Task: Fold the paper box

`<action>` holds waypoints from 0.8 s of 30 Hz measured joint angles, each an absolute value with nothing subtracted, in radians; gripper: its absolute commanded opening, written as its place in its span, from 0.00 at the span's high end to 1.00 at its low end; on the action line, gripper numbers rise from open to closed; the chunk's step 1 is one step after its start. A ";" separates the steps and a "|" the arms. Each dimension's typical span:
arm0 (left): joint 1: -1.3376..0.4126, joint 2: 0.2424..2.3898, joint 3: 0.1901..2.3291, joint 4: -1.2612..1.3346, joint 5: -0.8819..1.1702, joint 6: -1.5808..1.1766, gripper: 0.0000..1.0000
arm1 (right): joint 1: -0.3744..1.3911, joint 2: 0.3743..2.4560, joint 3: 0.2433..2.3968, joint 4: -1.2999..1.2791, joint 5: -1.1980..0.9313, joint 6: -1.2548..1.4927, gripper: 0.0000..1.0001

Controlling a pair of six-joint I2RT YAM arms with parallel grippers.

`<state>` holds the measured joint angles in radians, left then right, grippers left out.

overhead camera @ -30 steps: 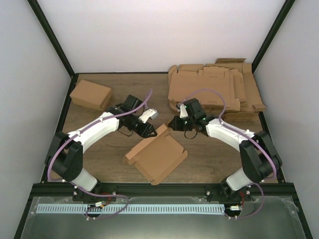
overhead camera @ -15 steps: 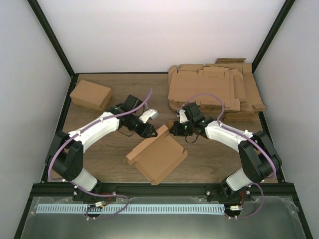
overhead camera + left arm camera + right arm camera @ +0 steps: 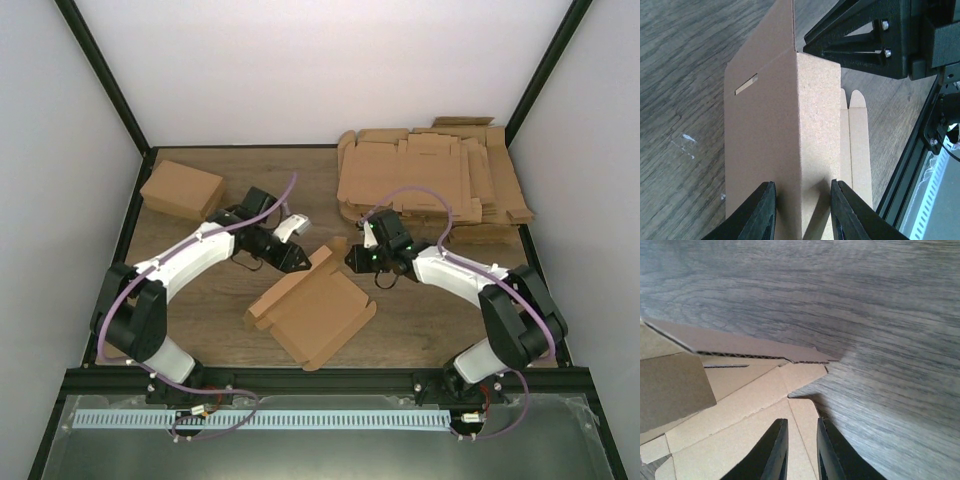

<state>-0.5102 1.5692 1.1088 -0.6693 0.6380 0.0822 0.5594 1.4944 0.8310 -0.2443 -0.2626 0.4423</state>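
The paper box (image 3: 315, 305) is a half-folded brown cardboard sheet lying mid-table, one wall raised along its far left side. My left gripper (image 3: 300, 258) is at that raised wall. In the left wrist view the box (image 3: 780, 125) stands with its folded edge running between the fingers, and the left gripper (image 3: 802, 207) is part open around it. My right gripper (image 3: 352, 258) is at the box's far right corner. In the right wrist view the right gripper (image 3: 801, 450) has its jaws slightly open just above a rounded tab of the box (image 3: 740, 405).
A thick pile of flat cardboard blanks (image 3: 430, 180) fills the back right. Another folded brown box (image 3: 182, 190) sits at the back left. Black frame rails border the table, and the near rail (image 3: 920, 165) shows in the left wrist view.
The right gripper has moved slightly right and down at the box's far corner, and its jaws have parted a little. The left gripper has hardly moved.
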 measured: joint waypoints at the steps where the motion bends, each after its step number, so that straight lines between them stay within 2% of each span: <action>1: -0.505 1.570 1.109 -0.670 0.642 0.082 0.67 | 0.559 1.497 0.824 -0.227 -0.271 0.446 0.80; 17: -0.477 1.575 1.109 -0.671 0.664 0.083 0.67 | 0.533 1.683 0.824 -0.006 -0.339 0.510 0.77; 24: -0.477 1.583 1.109 -0.669 0.663 0.083 0.67 | 0.517 1.742 0.871 0.012 -0.348 0.506 0.70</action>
